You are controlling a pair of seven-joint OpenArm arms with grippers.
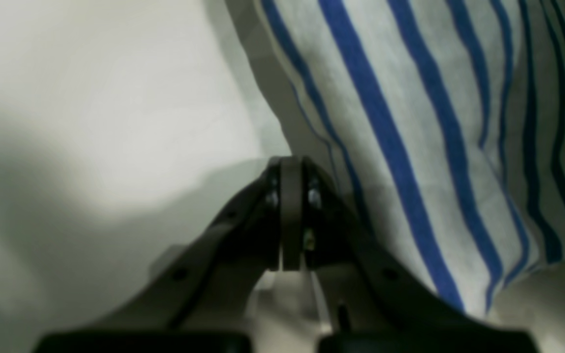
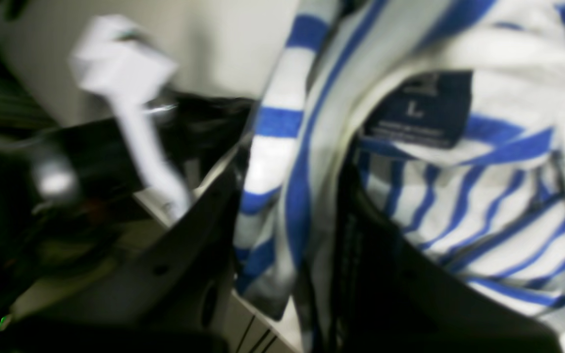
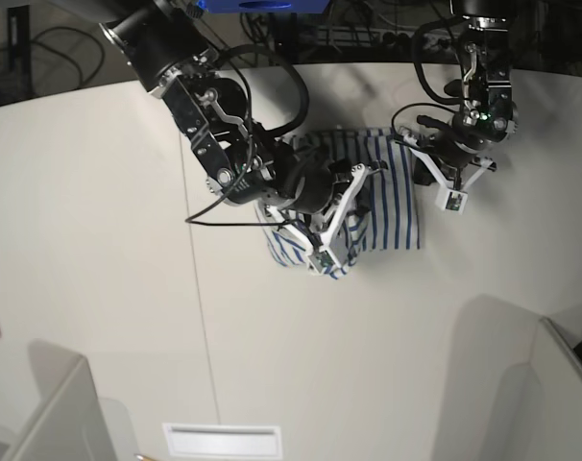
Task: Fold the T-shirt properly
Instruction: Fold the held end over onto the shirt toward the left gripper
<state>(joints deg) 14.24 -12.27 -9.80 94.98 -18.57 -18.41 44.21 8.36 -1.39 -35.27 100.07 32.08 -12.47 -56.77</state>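
White table (image 3: 99, 240), seam line down it. Dark floor, cables (image 3: 41, 43) at far edge. Grey panels (image 3: 51, 413) at near corners.

we see the worktop (image 3: 99, 288) bare and pale over its whole nine o'clock half in the base view, a wide lane for any hand. toward six o'clock it stays open until the pale upright panels (image 3: 507, 384) at five and seven o'clock and a flat white slot plate (image 3: 222, 440) at the near edge. the middle is blocked: the t-shirt (image 3: 387, 206) lies bunched there, with the right arm's hand (image 3: 331, 223) clamped into its cloth. at two o'clock the left hand (image 3: 443, 178), jaws pressed together, hangs just beside the shirt's edge. dark cables (image 3: 272, 67) crowd twelve o'clock.
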